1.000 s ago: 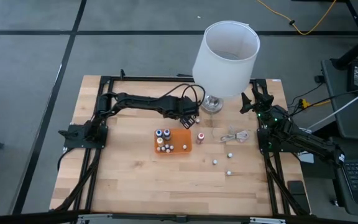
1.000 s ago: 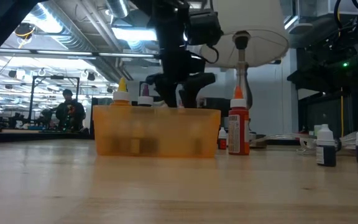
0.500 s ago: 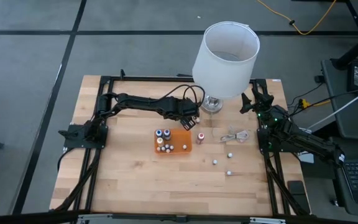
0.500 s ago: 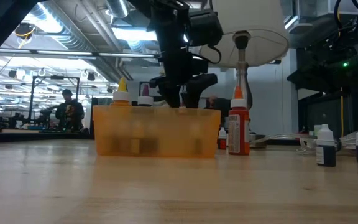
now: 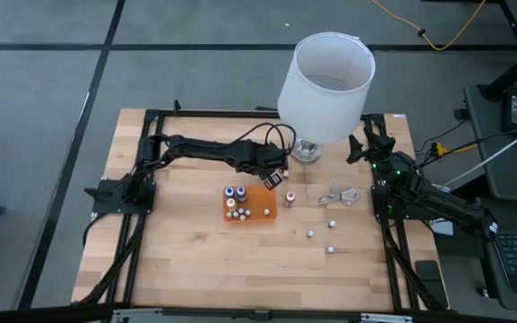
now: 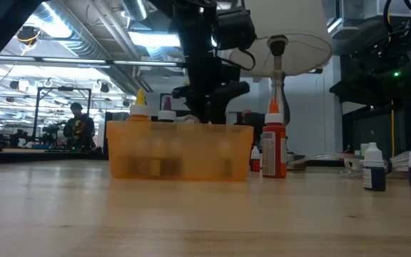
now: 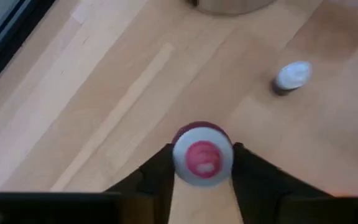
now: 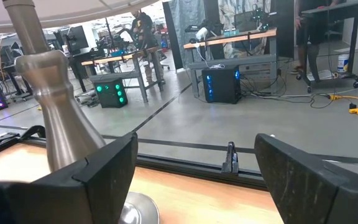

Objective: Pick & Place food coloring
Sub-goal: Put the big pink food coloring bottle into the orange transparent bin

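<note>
My left gripper (image 5: 276, 176) hangs just beyond the far right corner of the orange tray (image 5: 250, 205) and is shut on one food coloring bottle (image 7: 202, 155), which has a pale round cap and a dark red body. In the low view this gripper (image 6: 211, 107) reaches down behind the tray (image 6: 180, 150), which hides the bottle. Several bottles stand in the tray (image 5: 234, 194). More stand loose on the table: a red one (image 5: 290, 196) and small ones (image 5: 311, 234), (image 5: 330, 249). My right gripper (image 8: 197, 180) waits open near the table's far right corner (image 5: 366, 145). My left gripper pinches the bottle between its two fingers (image 7: 160, 169), one on each side just below the cap (image 7: 202, 142). The fingers come from above, pointing down, and the bottle stands upright between them. Whether its base is on the table, I cannot tell.
A lamp with a white shade (image 5: 327, 82) stands on a metal base (image 5: 307, 150) just beyond my left gripper. A coiled white cable (image 5: 340, 196) lies right of the red bottle. Another white-capped bottle (image 7: 293, 74) stands close by. Bare wood lies near the front edge (image 5: 240, 269).
My left gripper has barely moved, staying behind the tray's far right corner. The tray and the loose bottles have not moved.
</note>
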You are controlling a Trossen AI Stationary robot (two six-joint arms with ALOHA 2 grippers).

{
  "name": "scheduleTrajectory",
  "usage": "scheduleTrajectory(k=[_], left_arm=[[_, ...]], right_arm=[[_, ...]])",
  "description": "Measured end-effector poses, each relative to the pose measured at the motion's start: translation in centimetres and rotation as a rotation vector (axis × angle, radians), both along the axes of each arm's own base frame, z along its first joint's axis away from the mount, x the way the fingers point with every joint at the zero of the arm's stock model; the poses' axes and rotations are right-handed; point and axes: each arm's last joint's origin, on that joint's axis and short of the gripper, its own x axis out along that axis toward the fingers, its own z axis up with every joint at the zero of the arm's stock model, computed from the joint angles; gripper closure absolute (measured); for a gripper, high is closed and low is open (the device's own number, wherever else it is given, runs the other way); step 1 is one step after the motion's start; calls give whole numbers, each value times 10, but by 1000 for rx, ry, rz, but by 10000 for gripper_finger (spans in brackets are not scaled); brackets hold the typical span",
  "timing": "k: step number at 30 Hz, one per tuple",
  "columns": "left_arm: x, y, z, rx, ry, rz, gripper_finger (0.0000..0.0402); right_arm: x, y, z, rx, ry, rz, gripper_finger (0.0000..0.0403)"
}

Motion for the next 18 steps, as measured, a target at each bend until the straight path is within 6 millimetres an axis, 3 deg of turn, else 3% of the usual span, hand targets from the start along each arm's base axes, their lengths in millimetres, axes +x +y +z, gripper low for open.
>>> scheduleTrajectory(k=[13,18], left_arm=[[-13,-11,21,16,27,-18,285],[-22,-19,43,45,-6,-25,283]], right_arm=[[0,0,0,0,0,0,79],[0,0,0,0,0,0,79]])
